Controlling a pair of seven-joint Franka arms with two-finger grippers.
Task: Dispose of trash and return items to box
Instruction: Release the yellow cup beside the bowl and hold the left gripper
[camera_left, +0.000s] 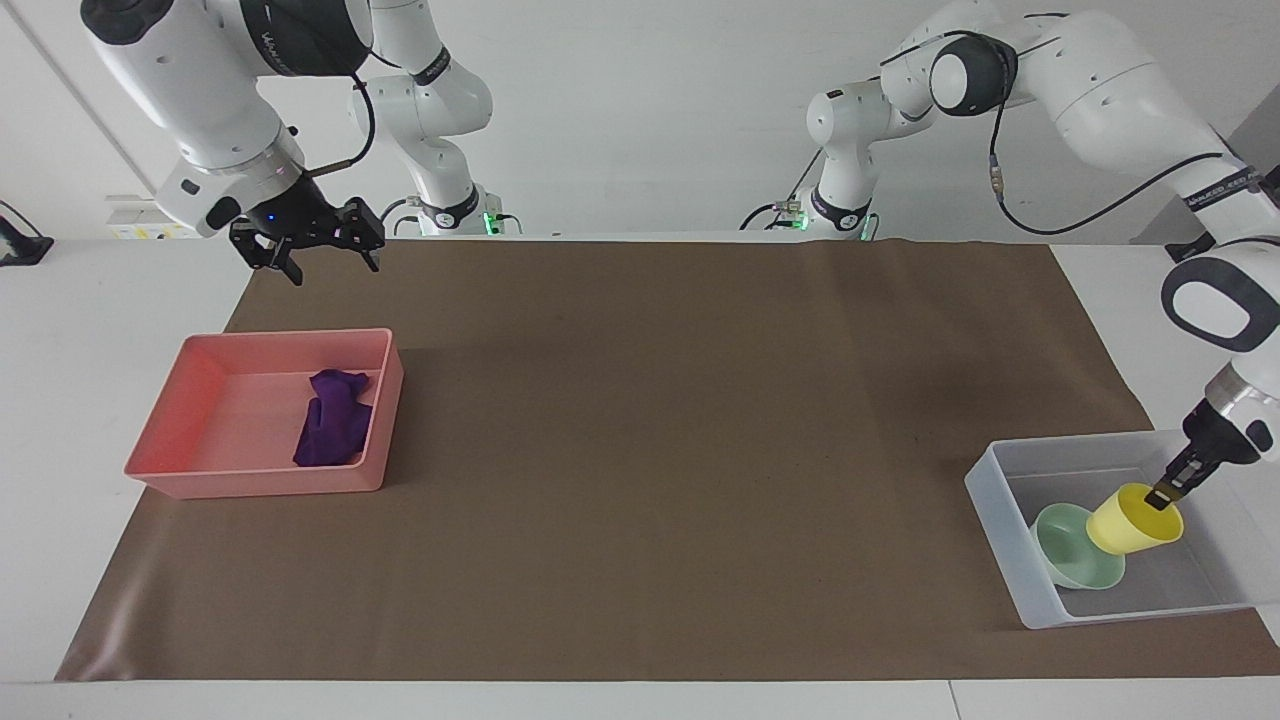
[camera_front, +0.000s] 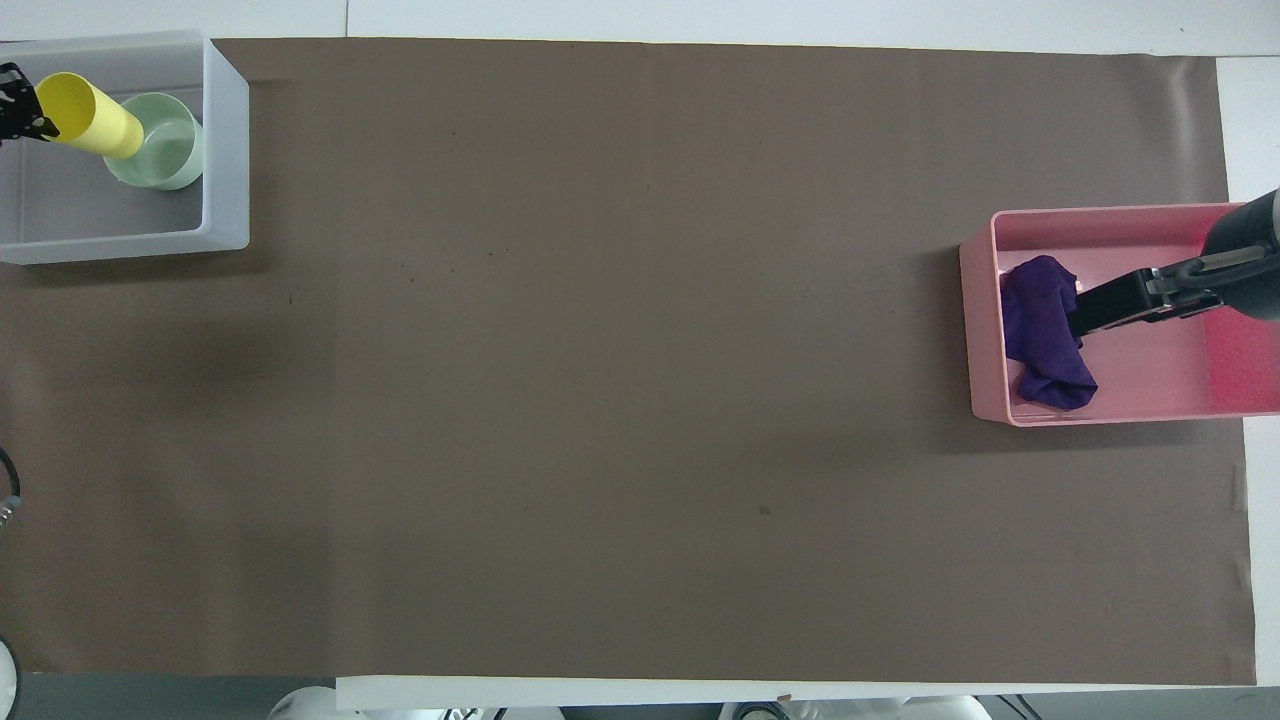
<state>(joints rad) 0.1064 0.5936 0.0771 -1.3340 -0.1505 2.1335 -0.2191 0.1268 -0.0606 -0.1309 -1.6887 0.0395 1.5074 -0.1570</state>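
Your left end effector (camera_left: 1165, 495) pinches the yellow cup (camera_left: 1133, 519) by its rim, tilted inside the box (camera_left: 1000, 545) beside the bowl (camera_left: 1072, 552), ready for release; your right end effector (camera_left: 318, 240) waits, fingers spread.

The brown mat (camera_left: 640, 450) covered most of the white table (camera_left: 100, 330). At the left arm's end of the mat stood the grey-white box (camera_left: 1000, 540). The green bowl (camera_left: 1070, 555) lay inside this box. The left gripper (camera_left: 1165, 492) was over the box and pinched the rim of the yellow cup (camera_left: 1130, 520), which hung tilted beside the bowl. At the right arm's end of the mat stood the pink tray (camera_left: 200, 470), with the purple rag (camera_left: 330, 430) lying in it. The right gripper (camera_left: 320, 255) hung in the air with its fingers spread, over the tray.
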